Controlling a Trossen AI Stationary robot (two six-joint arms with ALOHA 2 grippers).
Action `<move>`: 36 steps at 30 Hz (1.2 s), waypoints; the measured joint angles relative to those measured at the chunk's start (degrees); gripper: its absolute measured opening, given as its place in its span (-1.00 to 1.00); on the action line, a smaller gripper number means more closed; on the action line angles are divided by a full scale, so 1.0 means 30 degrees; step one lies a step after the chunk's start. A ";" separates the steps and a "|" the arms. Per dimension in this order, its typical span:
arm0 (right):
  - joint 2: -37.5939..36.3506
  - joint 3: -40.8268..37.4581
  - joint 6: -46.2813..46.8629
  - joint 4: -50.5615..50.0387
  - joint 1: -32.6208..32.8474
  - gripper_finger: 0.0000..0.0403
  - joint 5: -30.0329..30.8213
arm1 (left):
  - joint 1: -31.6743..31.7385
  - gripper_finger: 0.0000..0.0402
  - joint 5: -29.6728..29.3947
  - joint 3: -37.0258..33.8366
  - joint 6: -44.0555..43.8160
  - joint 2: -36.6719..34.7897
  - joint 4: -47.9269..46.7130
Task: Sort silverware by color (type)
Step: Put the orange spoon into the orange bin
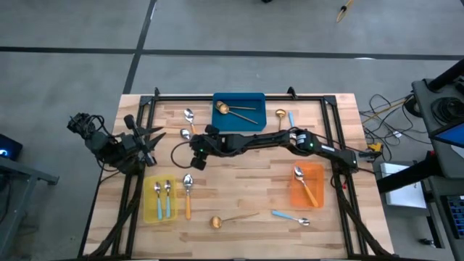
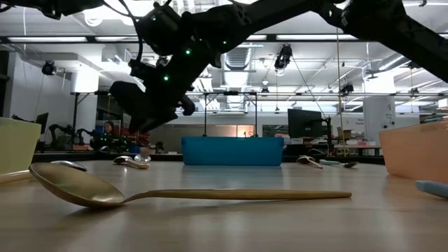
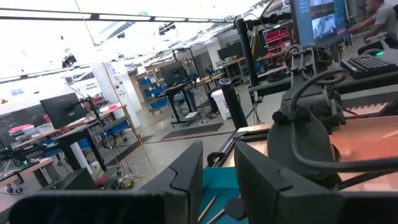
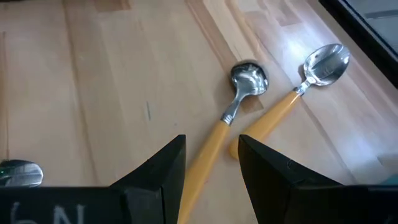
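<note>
My right gripper hangs over the table's left-centre from above, near two orange-handled spoons; my left gripper waits at the left edge. At table level, a gold spoon lies nearest. My right wrist shows fingers apart, empty, above those spoons.

My bench is pale butcher-block wood on a grey concrete floor crossed by dark seams. Beyond its far edge I see a bright workshop: ceiling strip lights, monitors on desks, blue storage bins.
</note>
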 joint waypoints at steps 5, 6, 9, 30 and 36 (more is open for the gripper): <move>-0.0014 -0.0278 0.0028 0.0017 0.0000 -0.31 -0.0007 | 0.0000 -0.63 0.0000 0.0000 0.0000 -0.0023 0.0000; -0.0014 -0.0329 0.0024 0.0063 0.0000 -0.31 -0.0007 | 0.0000 -0.63 0.0003 0.0000 0.0006 -0.0023 0.0000; -0.0021 -0.0547 0.0144 0.0191 0.0000 -0.31 -0.0001 | 0.0000 -0.63 0.0007 0.0000 0.0006 -0.0023 0.0000; -0.0079 -0.4137 0.1255 0.3090 0.0000 -0.31 0.0051 | 0.0000 -0.63 0.0015 0.0007 0.0000 -0.0023 0.0007; -0.0138 -0.4712 0.1666 0.3510 0.0007 -0.31 0.0066 | 0.0000 -0.63 0.0016 0.0007 0.0006 -0.0023 0.0001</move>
